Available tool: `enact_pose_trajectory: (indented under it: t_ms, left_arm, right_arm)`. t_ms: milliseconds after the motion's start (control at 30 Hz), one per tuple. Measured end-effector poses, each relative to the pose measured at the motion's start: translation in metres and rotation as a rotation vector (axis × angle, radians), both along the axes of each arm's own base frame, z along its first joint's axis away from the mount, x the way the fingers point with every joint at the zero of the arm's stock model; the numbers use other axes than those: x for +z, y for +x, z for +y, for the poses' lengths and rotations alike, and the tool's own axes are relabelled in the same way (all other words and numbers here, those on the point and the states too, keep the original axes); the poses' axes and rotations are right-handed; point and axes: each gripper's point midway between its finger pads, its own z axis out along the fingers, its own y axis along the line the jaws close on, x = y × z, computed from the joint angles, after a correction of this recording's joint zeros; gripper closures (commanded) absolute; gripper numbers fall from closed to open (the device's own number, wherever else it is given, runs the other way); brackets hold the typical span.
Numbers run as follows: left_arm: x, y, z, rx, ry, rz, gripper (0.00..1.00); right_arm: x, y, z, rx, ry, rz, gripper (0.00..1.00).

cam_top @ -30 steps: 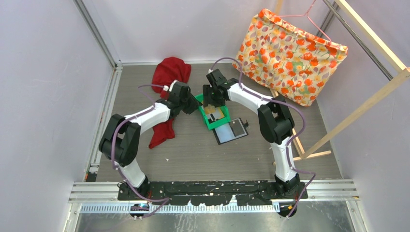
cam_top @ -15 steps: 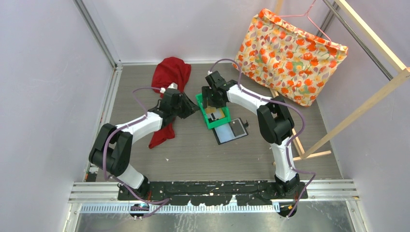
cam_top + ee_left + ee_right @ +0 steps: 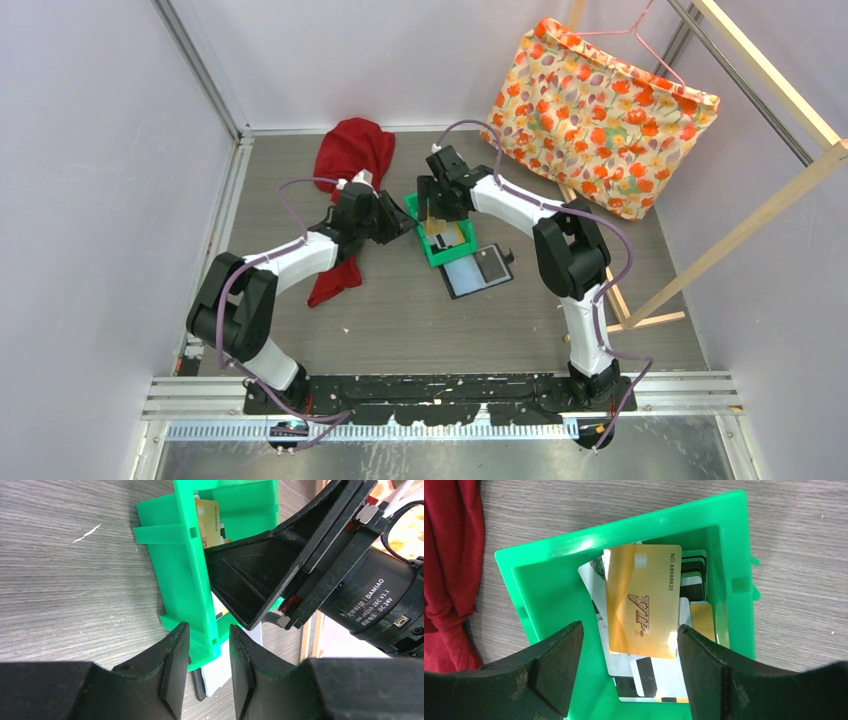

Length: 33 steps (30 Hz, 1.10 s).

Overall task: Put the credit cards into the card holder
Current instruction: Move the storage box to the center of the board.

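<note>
left jaws drew back, astride bin point(image 3: 186, 580), hold unclear, right jaws spread over cards point(image 3: 641, 600)

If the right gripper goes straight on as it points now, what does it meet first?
Probably the gold VIP card, lying uppermost in the green bin; depth is unclear.

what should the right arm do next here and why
Probably lower the right gripper and close on the gold VIP card: its jaws stand open on either side of that card, which lies topmost in the green bin.
</note>
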Motion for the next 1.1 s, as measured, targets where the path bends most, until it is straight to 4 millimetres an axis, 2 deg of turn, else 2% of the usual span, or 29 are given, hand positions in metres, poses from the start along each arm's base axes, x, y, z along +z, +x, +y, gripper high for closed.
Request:
enact_pose_trajectory:
  t_ms: [233,367,467,533,600,667,733,800,900,1000,1100]
  left_arm:
    - [0.001,0.002,0.001,-0.01,0.011,-0.019,0.63]
    - [0.003,0.012,0.016,-0.016,0.038,-0.053,0.59]
    - [0.019,0.029,0.032,-0.051,0.063,-0.125,0.52]
    - [0.041,0.046,0.039,-0.103,0.088,-0.22,0.46]
    - [0.064,0.064,0.042,-0.173,0.133,-0.339,0.44]
    - [0.081,0.076,0.038,-0.267,0.178,-0.451,0.45]
    - [0.086,0.084,0.028,-0.373,0.208,-0.535,0.46]
    - [0.081,0.091,0.015,-0.481,0.225,-0.59,0.47]
    - [0.06,0.105,0.001,-0.6,0.232,-0.615,0.48]
    - [0.039,0.12,-0.009,-0.676,0.233,-0.598,0.48]
    - [0.025,0.132,-0.017,-0.737,0.253,-0.594,0.48]
  right_arm:
    - [-0.004,-0.002,-0.001,-0.007,0.003,0.003,0.34]
    - [0.001,-0.001,-0.003,0.037,-0.023,-0.007,0.33]
    - [0.02,0.007,0.0,0.098,-0.012,-0.033,0.32]
    - [0.04,0.009,0.004,0.172,0.022,-0.055,0.32]
    - [0.059,0.006,0.004,0.266,0.064,-0.065,0.31]
    - [0.078,0.0,-0.002,0.366,0.104,-0.072,0.31]
    - [0.092,-0.006,-0.012,0.44,0.141,-0.075,0.31]
    - [0.105,-0.01,-0.023,0.5,0.186,-0.076,0.31]
    - [0.114,-0.015,-0.041,0.556,0.246,-0.071,0.31]
    - [0.114,-0.019,-0.057,0.574,0.287,-0.054,0.31]
    - [0.105,-0.024,-0.067,0.574,0.33,-0.018,0.31]
